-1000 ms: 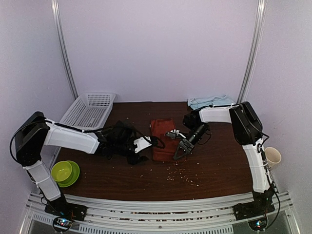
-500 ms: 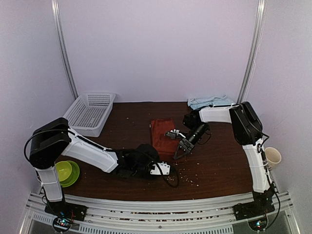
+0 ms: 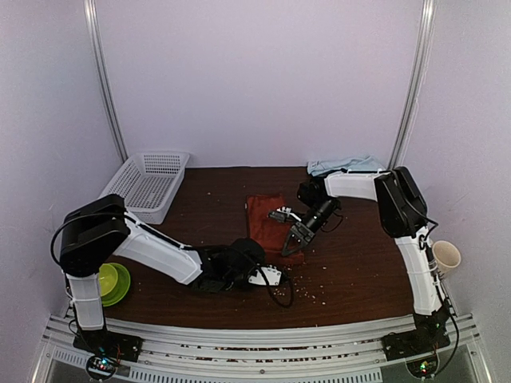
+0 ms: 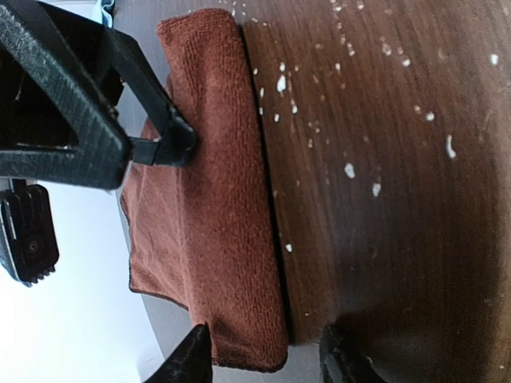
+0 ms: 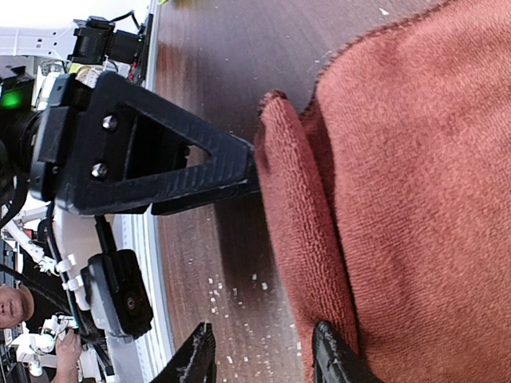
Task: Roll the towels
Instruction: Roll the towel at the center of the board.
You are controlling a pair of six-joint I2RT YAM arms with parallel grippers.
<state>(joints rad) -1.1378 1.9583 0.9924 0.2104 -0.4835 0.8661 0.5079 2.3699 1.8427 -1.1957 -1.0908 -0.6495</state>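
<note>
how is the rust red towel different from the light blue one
Colour: the rust-red towel is dark, the light-blue towel pale. Place: the rust-red towel lies in the middle of the table; the light-blue towel sits at its far right edge. Shape: the rust-red towel lies flat; the light-blue towel is bunched. Neither is rolled up.

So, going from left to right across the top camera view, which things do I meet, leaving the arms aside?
green dishes → white basket → rust-red towel → light-blue towel → paper cup
</note>
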